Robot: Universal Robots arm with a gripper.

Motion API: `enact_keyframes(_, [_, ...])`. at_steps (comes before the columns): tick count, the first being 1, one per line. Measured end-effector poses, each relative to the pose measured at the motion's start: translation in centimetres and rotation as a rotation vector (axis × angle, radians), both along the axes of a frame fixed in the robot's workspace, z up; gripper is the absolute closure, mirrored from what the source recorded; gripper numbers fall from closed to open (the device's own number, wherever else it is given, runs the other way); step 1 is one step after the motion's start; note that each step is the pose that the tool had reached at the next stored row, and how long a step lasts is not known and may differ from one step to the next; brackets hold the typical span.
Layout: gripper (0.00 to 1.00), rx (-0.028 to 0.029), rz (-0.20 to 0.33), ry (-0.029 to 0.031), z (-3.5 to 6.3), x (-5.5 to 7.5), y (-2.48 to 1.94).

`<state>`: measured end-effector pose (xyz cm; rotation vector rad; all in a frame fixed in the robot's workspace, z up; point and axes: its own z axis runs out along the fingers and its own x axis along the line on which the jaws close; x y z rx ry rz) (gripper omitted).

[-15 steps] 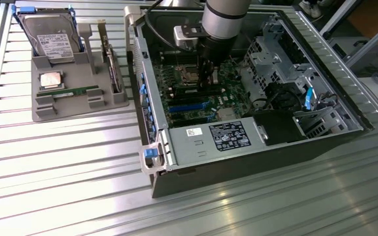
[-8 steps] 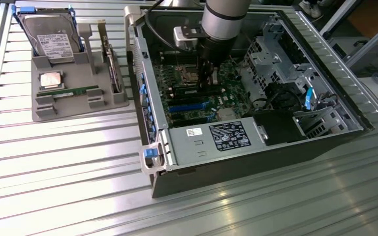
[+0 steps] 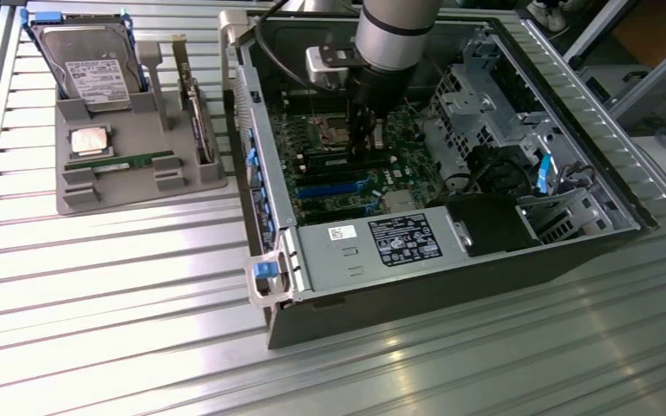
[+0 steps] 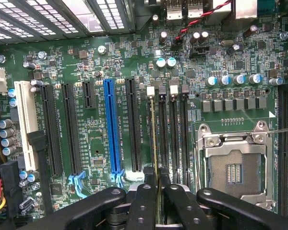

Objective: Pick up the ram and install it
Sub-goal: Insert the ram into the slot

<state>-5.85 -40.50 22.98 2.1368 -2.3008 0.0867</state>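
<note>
Fingers (image 4: 143,201) pinched on the ram (image 4: 154,143), gripper (image 4: 156,203) pointing straight down, arm (image 3: 394,39) upright over the motherboard (image 3: 356,156), ram edge-on in its slot.

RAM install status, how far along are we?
Done: pickup. The ram is pinched edge-on in the gripper, down inside the case. In hand: it runs along the outermost of the memory slots near the CPU socket. Left: seating; I cannot tell if it's fully in.

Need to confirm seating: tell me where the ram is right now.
The ram is edge-on between the gripper's fingers, in a memory slot between the blue slot and empty processor socket.
</note>
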Motion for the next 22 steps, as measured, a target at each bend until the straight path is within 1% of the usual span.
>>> enact_keyframes(15, [0.87,0.0000,0.000,0.0000,-0.05,0.01,-0.04])
enact_keyframes(22, [0.87,0.0000,0.000,0.0000,0.20,0.02,-0.04])
